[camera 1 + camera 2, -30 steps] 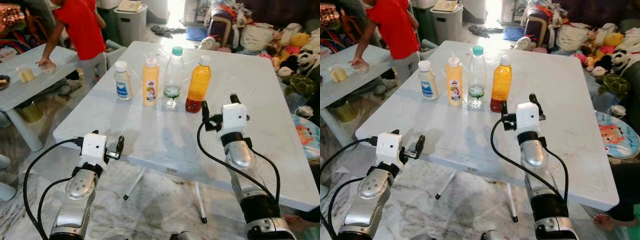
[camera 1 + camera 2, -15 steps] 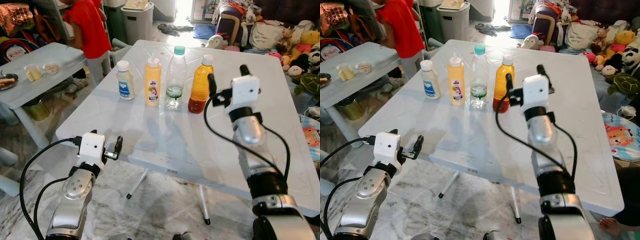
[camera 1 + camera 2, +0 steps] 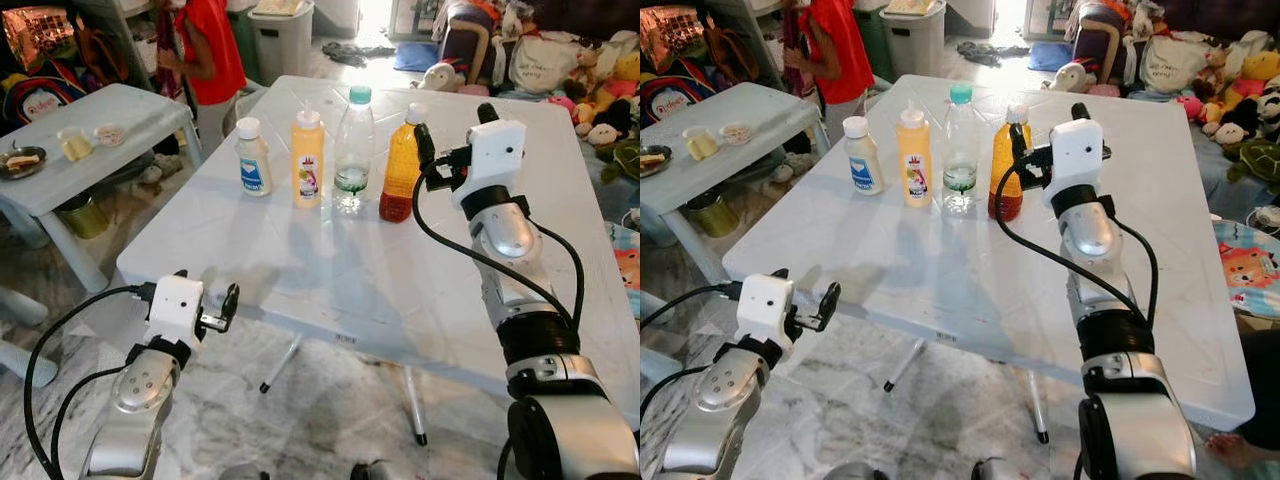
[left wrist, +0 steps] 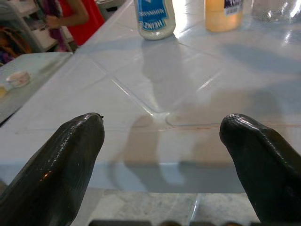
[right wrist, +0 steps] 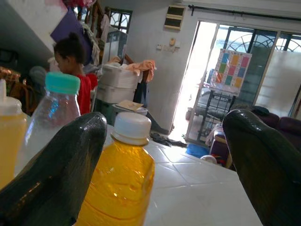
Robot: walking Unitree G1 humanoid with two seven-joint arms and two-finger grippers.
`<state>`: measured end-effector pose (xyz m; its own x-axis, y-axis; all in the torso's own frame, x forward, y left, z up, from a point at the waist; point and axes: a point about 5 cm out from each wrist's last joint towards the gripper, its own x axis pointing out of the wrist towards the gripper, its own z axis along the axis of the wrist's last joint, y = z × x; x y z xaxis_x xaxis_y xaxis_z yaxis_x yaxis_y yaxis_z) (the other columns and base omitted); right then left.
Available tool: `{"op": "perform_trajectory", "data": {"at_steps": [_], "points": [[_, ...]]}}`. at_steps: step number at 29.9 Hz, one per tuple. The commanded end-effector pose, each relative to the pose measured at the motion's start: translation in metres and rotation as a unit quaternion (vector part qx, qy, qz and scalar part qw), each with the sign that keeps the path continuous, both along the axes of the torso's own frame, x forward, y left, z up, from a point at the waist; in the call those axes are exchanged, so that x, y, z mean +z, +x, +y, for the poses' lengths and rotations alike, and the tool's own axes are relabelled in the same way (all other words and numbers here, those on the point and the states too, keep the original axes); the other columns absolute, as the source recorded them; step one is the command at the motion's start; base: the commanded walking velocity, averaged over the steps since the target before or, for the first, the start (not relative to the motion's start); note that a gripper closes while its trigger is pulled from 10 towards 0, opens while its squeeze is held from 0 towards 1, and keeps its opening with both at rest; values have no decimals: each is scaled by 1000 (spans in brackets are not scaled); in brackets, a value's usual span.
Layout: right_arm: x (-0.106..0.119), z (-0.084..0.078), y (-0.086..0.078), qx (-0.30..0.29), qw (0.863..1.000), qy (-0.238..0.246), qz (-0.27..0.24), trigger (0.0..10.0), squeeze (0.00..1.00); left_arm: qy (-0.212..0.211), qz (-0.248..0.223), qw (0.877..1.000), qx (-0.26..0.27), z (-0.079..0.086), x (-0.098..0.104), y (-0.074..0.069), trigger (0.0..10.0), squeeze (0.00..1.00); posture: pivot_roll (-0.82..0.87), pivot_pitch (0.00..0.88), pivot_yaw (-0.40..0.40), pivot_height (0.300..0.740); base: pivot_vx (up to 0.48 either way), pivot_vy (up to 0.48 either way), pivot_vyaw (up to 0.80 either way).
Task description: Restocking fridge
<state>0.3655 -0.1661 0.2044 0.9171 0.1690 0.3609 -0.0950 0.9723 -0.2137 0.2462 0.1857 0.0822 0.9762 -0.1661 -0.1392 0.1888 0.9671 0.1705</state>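
Flanking glossy amber plastic bottle: right pincer, wide open, empty-fingered.

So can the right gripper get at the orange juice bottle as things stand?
Probably yes. The right gripper is open beside the orange juice bottle at the row's end, with bare table around it.

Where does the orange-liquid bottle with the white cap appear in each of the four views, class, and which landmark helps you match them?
Left eye view: orange bottle, rightmost in the row, beside the right hand.
Right eye view: same bottle, just left of that hand.
Left wrist view: not in it.
Right wrist view: close up, by one finger.
Shared landmark: teal-capped clear bottle, next to it.
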Motion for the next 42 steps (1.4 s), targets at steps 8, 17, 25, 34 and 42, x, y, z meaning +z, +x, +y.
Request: {"op": "perform_trajectory", "data": {"at_steps": [8, 17, 25, 34, 42], "points": [[-56, 3, -55, -60, 991, 98, 66, 10000, 0, -21, -29, 998, 50, 16, 16, 14, 10000, 0, 55, 15, 49, 740, 0, 0, 0], [-76, 10, -89, -18, 991, 54, 121, 10000, 0, -44, -28, 998, 32, 1, 14, 22, 10000, 0, -10, 0, 58, 740, 0, 0, 0], [-83, 20, -93, -7, 986, 78, 146, 10000, 0, -79, -30, 996, 38, -6, 10, 15, 10000, 0, -3, 0, 20, 740, 0, 0, -461], [-85, 20, -93, -33, 984, 93, 150, 10000, 0, -83, -34, 995, 38, -7, 10, 17, 10000, 0, -17, 0, 20, 740, 286, 0, -599], [-92, 15, -97, -22, 984, 77, 160, 10000, 0, -84, -35, 995, 36, -11, 10, 21, 10000, 0, -30, 0, 18, 740, 328, 0, 0]]}}
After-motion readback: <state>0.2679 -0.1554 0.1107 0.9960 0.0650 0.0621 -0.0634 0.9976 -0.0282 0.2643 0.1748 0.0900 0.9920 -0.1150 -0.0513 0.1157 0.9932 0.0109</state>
